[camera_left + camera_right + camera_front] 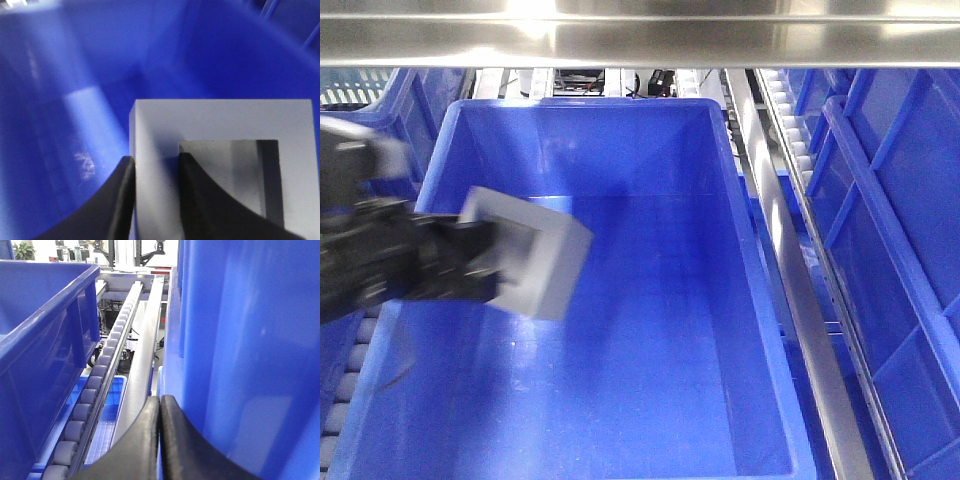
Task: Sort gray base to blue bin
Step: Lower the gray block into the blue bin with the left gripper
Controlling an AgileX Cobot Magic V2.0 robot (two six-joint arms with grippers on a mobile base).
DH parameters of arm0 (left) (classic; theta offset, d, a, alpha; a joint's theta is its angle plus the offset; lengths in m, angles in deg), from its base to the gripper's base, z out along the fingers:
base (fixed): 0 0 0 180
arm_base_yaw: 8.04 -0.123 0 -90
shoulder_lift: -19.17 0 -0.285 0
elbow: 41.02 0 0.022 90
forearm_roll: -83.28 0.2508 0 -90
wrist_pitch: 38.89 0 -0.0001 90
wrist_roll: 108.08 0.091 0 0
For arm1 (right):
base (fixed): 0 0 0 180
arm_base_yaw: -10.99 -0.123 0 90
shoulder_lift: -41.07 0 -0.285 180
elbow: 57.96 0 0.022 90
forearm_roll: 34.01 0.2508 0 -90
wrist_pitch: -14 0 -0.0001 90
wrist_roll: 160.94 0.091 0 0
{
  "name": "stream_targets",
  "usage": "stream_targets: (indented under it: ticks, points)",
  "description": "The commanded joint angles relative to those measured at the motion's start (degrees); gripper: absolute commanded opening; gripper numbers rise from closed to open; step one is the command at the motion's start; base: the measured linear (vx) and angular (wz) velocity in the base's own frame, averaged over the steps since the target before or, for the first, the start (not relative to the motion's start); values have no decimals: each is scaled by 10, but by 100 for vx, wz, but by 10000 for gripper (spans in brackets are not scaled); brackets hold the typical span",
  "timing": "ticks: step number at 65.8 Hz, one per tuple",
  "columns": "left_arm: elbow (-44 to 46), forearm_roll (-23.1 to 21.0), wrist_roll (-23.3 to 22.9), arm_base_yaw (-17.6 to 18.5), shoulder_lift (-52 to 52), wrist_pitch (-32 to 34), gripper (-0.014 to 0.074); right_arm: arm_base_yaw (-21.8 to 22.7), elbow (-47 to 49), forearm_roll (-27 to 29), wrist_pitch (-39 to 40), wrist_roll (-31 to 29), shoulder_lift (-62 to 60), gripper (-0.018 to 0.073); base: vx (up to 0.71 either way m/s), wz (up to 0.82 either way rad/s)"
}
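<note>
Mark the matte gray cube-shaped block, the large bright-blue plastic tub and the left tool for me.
Matte gray cube-shaped block point(220, 120): left wrist view, top wall above its square recess.
Large bright-blue plastic tub point(720, 150): front view, far right rim corner.
Left tool point(155, 200): left wrist view, between the black fingertips clamping the block's wall.

Setting: industrial sorting or warehouse line, not domestic. Evidence: roller conveyor track point(87, 405) running beside a steel rail point(142, 370), blue plastic totes point(45, 340) flanking the track, and beyond its far end, machine frames and a potted plant point(22, 250) under bright lighting.
</note>
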Motion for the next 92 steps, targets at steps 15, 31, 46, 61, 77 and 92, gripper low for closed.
stream_targets:
  ticks: [15, 31, 46, 61, 77, 92]
  points:
    - [106, -9, 3, 4, -143, 39, 15, 0, -8, -6, 44, -3, -7, -9, 0, 0]
    - [141, -55, 3, 4, -228, 42, 25, 0, -8, -6, 44, -3, -7, -9, 0, 0]
    - [146, -77, 3, 4, -281, 44, 49, 0, -8, -6, 44, -3, -7, -9, 0, 0]
    - [146, -77, 4, 4, -285, 44, 177, 0, -8, -6, 44, -3, -7, -9, 0, 0]
    - [146, -77, 4, 4, -280, 25, 370, 0, -8, -6, 44, -3, -7, -9, 0, 0]
    - [146, -76, 4, 4, -227, -1, 398, 0, -8, -6, 44, -3, -7, -9, 0, 0]
